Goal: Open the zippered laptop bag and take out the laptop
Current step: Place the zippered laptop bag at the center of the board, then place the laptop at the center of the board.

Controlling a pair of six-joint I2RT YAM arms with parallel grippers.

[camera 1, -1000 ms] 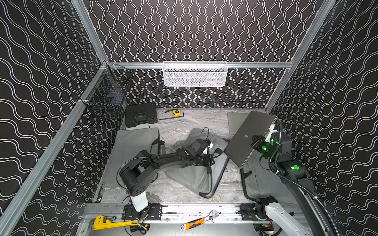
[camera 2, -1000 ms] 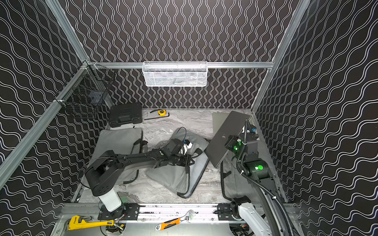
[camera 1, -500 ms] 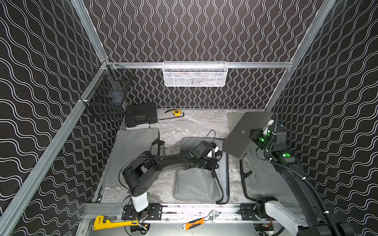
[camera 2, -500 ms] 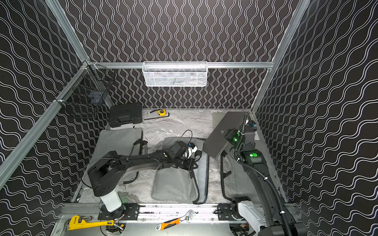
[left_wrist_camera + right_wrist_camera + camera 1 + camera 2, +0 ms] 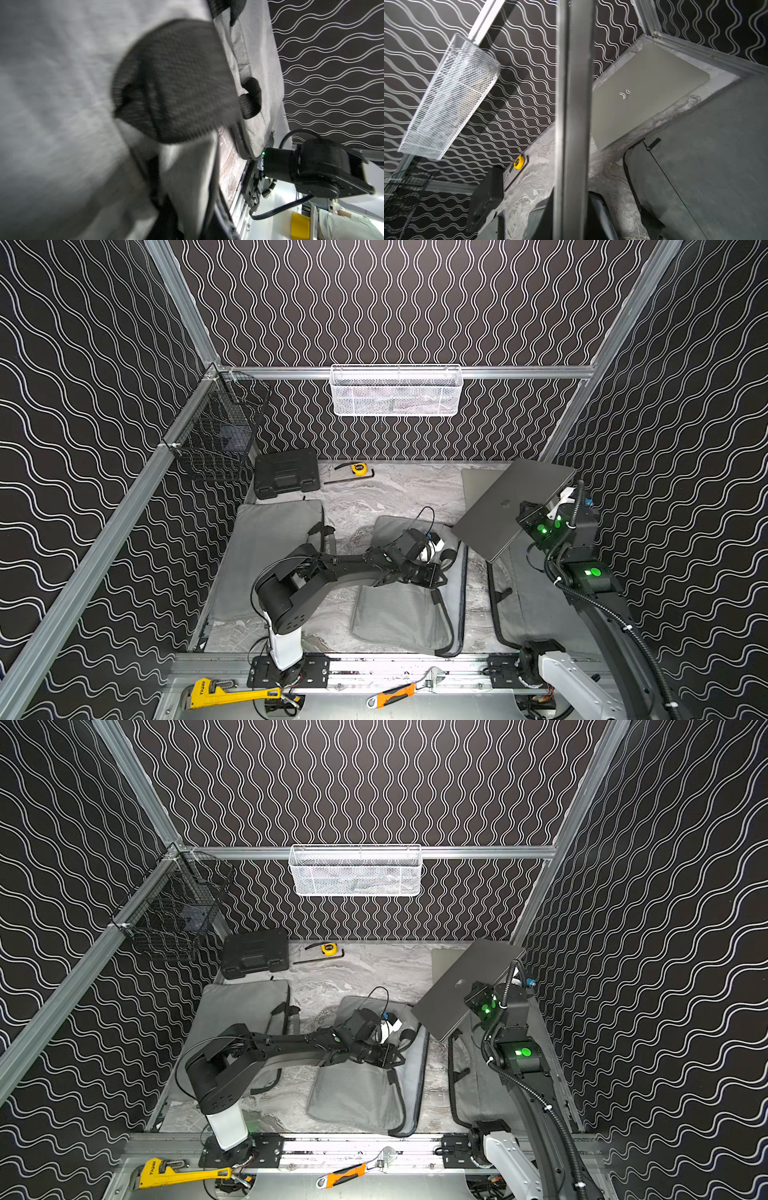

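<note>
Bag (image 5: 399,610) now lies flatter than before. Right end effector (image 5: 527,511) clamps the tilted laptop (image 5: 490,514) by its edge; left end effector (image 5: 436,574) is blurred, its opening slight.

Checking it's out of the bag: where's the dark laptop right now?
In both top views the dark laptop hangs tilted on the right side, gripped by the right gripper, near a silver laptop lying in the back right corner.

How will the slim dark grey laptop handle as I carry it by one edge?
Likely stiff: the slim dark grey laptop shows no bend, though the right hand grips only one edge. Probably heavy off-centre, so it may pivot in the grip. Its smooth lid looks slippery.
</note>
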